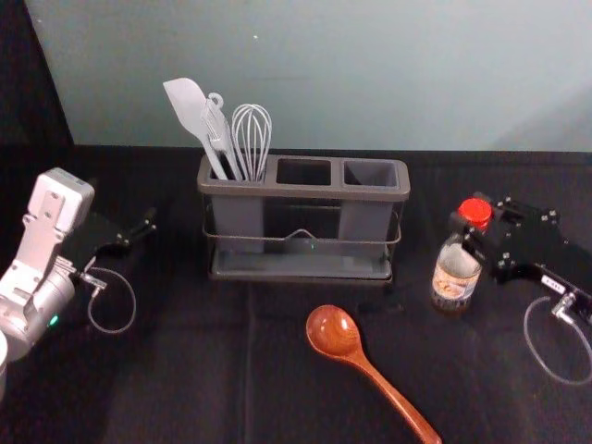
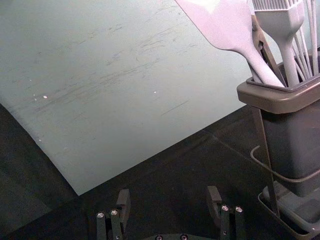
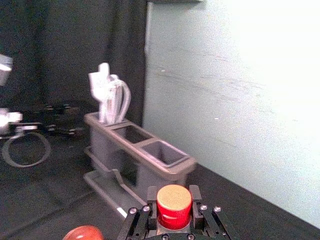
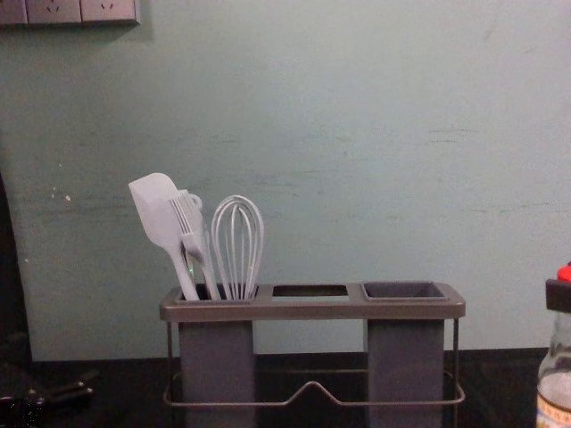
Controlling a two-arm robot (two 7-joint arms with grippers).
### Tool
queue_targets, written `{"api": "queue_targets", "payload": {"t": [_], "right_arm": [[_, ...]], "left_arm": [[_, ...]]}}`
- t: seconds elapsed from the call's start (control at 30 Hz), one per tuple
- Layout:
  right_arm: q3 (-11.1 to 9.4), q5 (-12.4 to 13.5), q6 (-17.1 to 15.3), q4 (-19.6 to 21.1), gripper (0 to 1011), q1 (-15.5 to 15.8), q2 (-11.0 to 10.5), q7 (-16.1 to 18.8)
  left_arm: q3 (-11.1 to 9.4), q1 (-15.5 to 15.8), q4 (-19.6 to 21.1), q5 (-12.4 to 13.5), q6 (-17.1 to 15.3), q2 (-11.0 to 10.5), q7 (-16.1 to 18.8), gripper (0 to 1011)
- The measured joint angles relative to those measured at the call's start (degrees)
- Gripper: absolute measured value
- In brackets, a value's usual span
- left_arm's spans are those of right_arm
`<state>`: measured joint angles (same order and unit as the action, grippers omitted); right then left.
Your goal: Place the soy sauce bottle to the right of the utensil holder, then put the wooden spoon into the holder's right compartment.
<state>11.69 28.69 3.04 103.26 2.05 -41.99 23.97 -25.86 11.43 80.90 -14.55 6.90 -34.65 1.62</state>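
Nearest item: wooden spoon (image 1: 338,335), lying on the tabletop (image 1: 185,370) to the left of the right gripper (image 1: 475,229) and closer to the robot, bowl toward the utensil holder (image 1: 301,276), handle end toward the robot. Soy sauce bottle (image 1: 456,274): in the right gripper, clamped at its red cap (image 1: 475,213) with a finger on each side, the body hanging below the grip; base contact with the tabletop cannot be confirmed. Left gripper (image 1: 139,231): well apart, on the far left beyond the holder, fingers spread wide, nothing between them. Holder: upright, left of the right gripper and between both grippers; its left compartment carries a spatula (image 1: 191,106), a brush (image 1: 218,134) and a whisk (image 1: 252,139). Behind everything: a pale wall (image 1: 370,74).
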Motion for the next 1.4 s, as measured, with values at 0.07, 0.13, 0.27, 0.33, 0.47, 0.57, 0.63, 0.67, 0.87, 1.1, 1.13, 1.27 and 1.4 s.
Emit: {"api": "queue_targets", "payload": {"t": [0.07,0.13,0.27,0.33,0.47,0.57,0.63,0.67,0.87,1.1,1.13,1.27,1.4], "right_arm": [[-0.14,-0.68,0.29,-1.76,380,-1.14,1.07,-0.43],[-0.22,-0.88,0.56,-3.74,381,-2.48,2.3,-0.47],[-0.21,-1.18,0.85,-7.11,380,-4.82,4.17,-0.38],[0.09,-1.42,0.85,-9.05,380,-6.35,5.31,0.02],[0.76,-2.1,0.97,-11.55,380,-8.49,6.77,0.79],[1.63,-2.47,1.06,-14.21,381,-11.0,8.62,2.13],[2.0,-2.76,1.13,-15.13,380,-11.87,9.29,2.48],[2.15,-2.93,1.15,-15.48,380,-12.22,9.53,2.64],[3.6,-4.38,1.18,-18.58,380,-15.15,11.52,3.46],[4.47,-5.29,1.27,-21.26,380,-17.13,13.07,4.04],[4.5,-5.35,1.27,-21.37,381,-17.2,13.14,4.04],[4.52,-5.59,1.26,-21.73,380,-17.35,13.39,4.05],[4.44,-5.65,1.1,-21.82,380,-17.36,13.44,4.09]], "left_arm": [[0.0,0.0,0.0,0.0,0.0,0.0,0.0,1005],[0.0,0.0,0.0,0.0,0.0,0.0,0.0,1005],[0.0,0.0,0.0,0.0,0.0,0.0,0.0,1005],[0.0,0.0,0.0,0.0,0.0,0.0,0.0,1005],[0.0,0.0,0.0,0.0,0.0,0.0,0.0,1005],[0.0,0.0,0.0,0.0,0.0,0.0,0.0,1005],[0.0,0.0,0.0,0.0,0.0,0.0,0.0,1005],[0.0,0.0,0.0,0.0,0.0,0.0,0.0,1005],[0.0,0.0,0.0,0.0,0.0,0.0,0.0,1005],[0.0,0.0,0.0,0.0,0.0,0.0,0.0,1005],[0.0,0.0,0.0,0.0,0.0,0.0,0.0,1004],[0.0,0.0,0.0,0.0,0.0,0.0,0.0,1005],[0.0,0.0,0.0,0.0,0.0,0.0,0.0,1005]]}}
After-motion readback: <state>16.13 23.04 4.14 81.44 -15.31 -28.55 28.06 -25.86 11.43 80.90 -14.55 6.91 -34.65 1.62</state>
